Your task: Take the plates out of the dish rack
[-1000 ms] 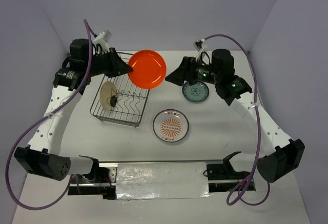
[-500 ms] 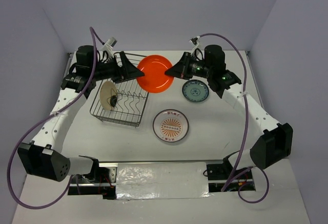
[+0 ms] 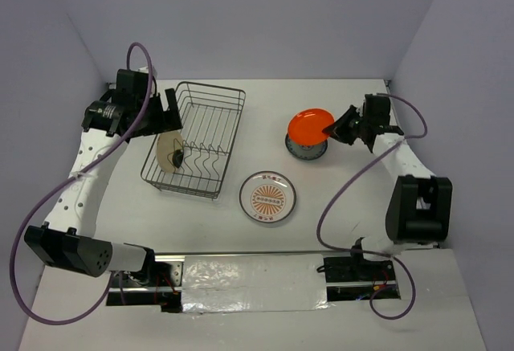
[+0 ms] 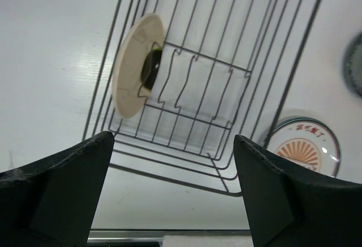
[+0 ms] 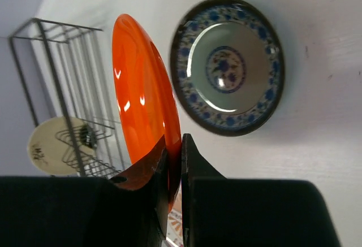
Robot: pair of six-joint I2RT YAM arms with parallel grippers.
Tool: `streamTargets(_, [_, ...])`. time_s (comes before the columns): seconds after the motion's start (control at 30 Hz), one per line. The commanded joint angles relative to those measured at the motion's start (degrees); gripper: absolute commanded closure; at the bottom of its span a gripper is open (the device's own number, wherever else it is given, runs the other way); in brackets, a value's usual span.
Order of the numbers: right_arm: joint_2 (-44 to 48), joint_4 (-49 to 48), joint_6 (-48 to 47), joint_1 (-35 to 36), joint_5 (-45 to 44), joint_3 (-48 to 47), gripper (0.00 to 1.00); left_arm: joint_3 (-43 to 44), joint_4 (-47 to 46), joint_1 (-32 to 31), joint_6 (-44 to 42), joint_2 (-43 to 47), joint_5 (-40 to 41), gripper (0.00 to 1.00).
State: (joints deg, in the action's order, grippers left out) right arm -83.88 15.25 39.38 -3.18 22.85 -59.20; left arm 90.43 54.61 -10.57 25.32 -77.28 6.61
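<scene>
Orange plate (image 5: 144,97) is gripped by the right claw (image 5: 180,145), pinched at its near rim only, with the fingers closed to a sliver on that thin edge. It is held tilted, not flat: the orange face is turned upward and the disc reaches straight out ahead of the fingertips, so its far rim hangs free. Beneath the held disc, just beyond the claw, a blue-patterned plate (image 5: 229,72) lies flat on the counter (image 5: 317,117).

Trouble is judged likeliest here. A glossy rim held at one point could swivel or slip, and a tilted release would drop the edge onto the plate below, risking a chip or a skid. Levelling is called for before letting go.

The left claw (image 4: 172,142) is spread wide and empty above the dish rack (image 4: 169,176). A cream plate (image 4: 131,72) stands on edge ahead and to one side of the claw, its edge along the rack's length. A careless descent could snag the wires.
</scene>
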Motion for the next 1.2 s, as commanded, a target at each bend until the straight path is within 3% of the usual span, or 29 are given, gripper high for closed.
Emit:
streamTargets(0.0, [-6.2, -5.1, -5.6, -0.9, 7.5, -4.0, 0.98, 1.3, 4.4, 0.1, -4.6, 0.4, 6.2, 0.0])
streamTargets(0.13, [-11.9, -5.0, -6.8, -1.0, 4.7, -4.6, 0.91, 0.7, 5.3, 0.1, -5.3, 1.1, 6.2, 0.0])
streamTargets(0.23, [-14.6, -2.0, -8.5, -1.0, 2.6, -6.1, 0.72, -0.1, 5.9, 0.1, -5.5, 1.5, 6.7, 0.01])
streamTargets(0.33, [-16.9, 0.0, -10.5, -1.0, 1.4, -7.0, 0.68, -1.5, 6.0, 0.1, -6.2, 2.1, 6.8, 0.0])
streamTargets(0.47, [-17.3, 6.5, -11.1, -0.7, -5.7, -10.2, 0.35, -2.6, 5.9, 0.1, -7.0, 2.7, 6.4, 0.01])
streamTargets(0.57, [-18.9, 14.9, -14.0, 2.2, -13.8, -15.7, 0.24, -3.1, 6.3, 0.1, -7.4, 2.7, 7.8, 0.01])
streamTargets(0.6, [-20.1, 17.3, -14.8, 2.9, -15.7, -17.3, 0.11, -3.2, 6.4, 0.1, -7.6, 2.5, 8.2, 0.0])
streamTargets(0.63, [-21.3, 22.3, -15.7, 5.4, -17.6, -21.1, 0.1, -3.5, 6.2, 0.1, -7.7, 2.1, 8.7, 0.01])
streamTargets(0.73, [-22.8, 25.8, -15.3, 6.3, -18.3, -23.0, 0.1, -4.0, 5.2, 0.1, -8.1, 1.7, 9.1, 0.0])
streamTargets(0.87, [-13.1, 22.5, -13.7, 7.0, -17.3, -17.6, 0.09, -6.8, 0.4, 0.2, -9.8, 0.3, 10.9, 0.0])
streamTargets(0.97, [-7.4, 21.6, -14.9, 7.4, -11.9, -16.0, 0.09, -8.0, -2.1, 0.5, -11.2, -2.6, 12.5, 0.02])
streamTargets(1.17, [-1.1, 23.6, -18.7, 12.1, -7.2, -14.8, 0.1, -6.7, -6.9, 1.4, -13.1, -10.7, 16.2, 0.21])
